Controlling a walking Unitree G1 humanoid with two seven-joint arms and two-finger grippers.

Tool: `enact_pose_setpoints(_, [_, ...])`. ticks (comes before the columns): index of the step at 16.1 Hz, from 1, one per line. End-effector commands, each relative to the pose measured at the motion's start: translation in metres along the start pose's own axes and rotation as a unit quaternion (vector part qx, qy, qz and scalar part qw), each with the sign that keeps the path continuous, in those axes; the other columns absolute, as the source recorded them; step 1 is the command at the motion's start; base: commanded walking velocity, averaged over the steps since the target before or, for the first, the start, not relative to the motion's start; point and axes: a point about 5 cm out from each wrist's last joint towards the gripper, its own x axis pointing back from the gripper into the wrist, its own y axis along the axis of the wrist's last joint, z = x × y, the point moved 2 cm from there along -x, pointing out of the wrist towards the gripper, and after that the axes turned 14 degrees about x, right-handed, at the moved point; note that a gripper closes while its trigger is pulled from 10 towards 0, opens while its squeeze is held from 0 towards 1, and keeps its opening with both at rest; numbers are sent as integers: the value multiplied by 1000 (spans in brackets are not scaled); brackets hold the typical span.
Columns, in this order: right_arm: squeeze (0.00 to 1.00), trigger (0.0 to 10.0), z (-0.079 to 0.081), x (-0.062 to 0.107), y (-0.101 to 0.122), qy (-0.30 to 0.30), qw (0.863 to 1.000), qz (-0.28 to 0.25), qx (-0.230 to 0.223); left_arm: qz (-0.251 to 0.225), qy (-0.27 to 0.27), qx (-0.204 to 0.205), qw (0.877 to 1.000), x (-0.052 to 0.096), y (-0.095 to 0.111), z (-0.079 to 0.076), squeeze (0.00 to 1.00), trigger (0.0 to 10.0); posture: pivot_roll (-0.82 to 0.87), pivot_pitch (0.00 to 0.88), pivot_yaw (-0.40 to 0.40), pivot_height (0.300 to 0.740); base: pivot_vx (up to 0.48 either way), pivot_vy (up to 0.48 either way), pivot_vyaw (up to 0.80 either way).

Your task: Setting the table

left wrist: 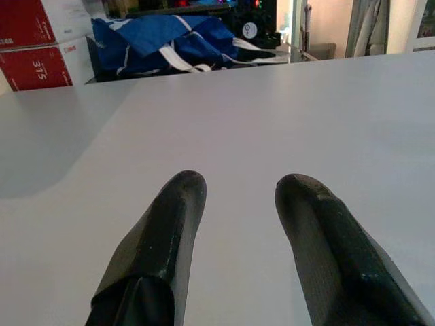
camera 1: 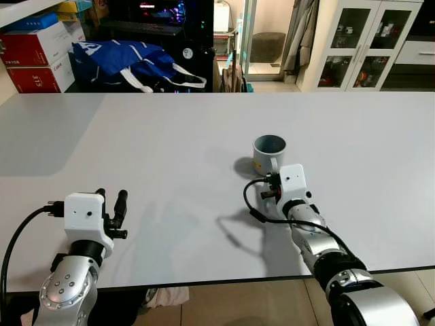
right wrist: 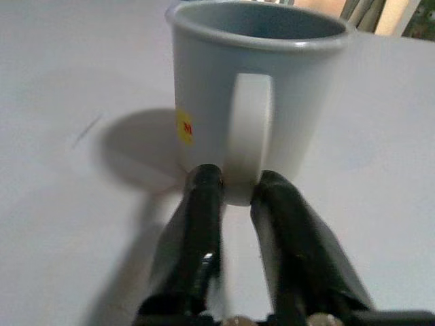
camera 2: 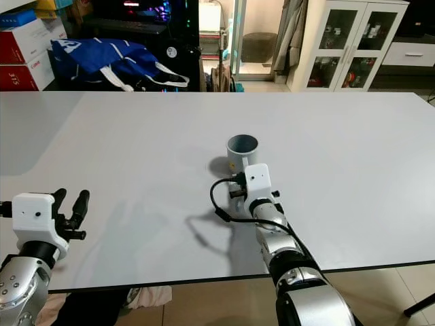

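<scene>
A pale blue-grey mug [camera 1: 270, 151] with a small yellow sticker stands upright on the white table [camera 1: 156, 142], right of centre. My right gripper [right wrist: 235, 182] reaches it from the near side. Its two black fingers [right wrist: 201, 204] sit on either side of the lower part of the mug's handle [right wrist: 250, 136] and press against it. My left gripper [camera 1: 113, 206] hovers low over the table's near left part, open, with bare tabletop between its fingers [left wrist: 173, 224].
Beyond the table's far edge lie a blue bag with white straps [camera 1: 129, 62] and red and white boxes [camera 1: 37, 58] at the left. A white glass-door cabinet [camera 1: 363, 44] stands at the back right. The table's near edge [camera 1: 204, 280] runs just before my arms.
</scene>
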Motion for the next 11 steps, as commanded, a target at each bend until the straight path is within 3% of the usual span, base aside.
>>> enact_pose_setpoints(1, [1000,10000,-1,0,-2,-5,1000,5,-10,0,-4,0,1000,1,3,-2,0,10000,181,0,-2,735,0,0,0])
enact_pose_setpoints(11, [1000,10000,-6,-1,2,-7,1000,-9,-6,1,-10,7,1000,-4,1,-8,0,10000,153,0,-3,735,0,0,0])
